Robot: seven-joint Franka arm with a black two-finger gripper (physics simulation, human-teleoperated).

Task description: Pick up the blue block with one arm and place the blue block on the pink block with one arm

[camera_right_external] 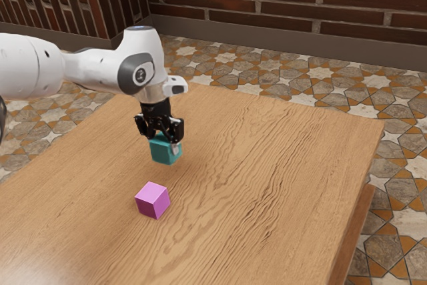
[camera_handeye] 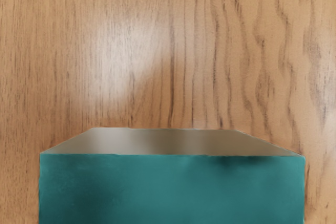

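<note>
Clamping teal block (camera_right_external: 165, 154) in end effector (camera_right_external: 166, 141), block just under hand, pink block (camera_right_external: 153, 199) nearby.

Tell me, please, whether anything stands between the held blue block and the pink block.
Nothing visible does. The gripper is shut on the blue block, and just bare wooden table lies between it and the pink block.

arm (camera_right_external: 67, 65): white shell | joints (camera_right_external: 140, 73): grey caps | end effector (camera_right_external: 164, 143): black
</note>
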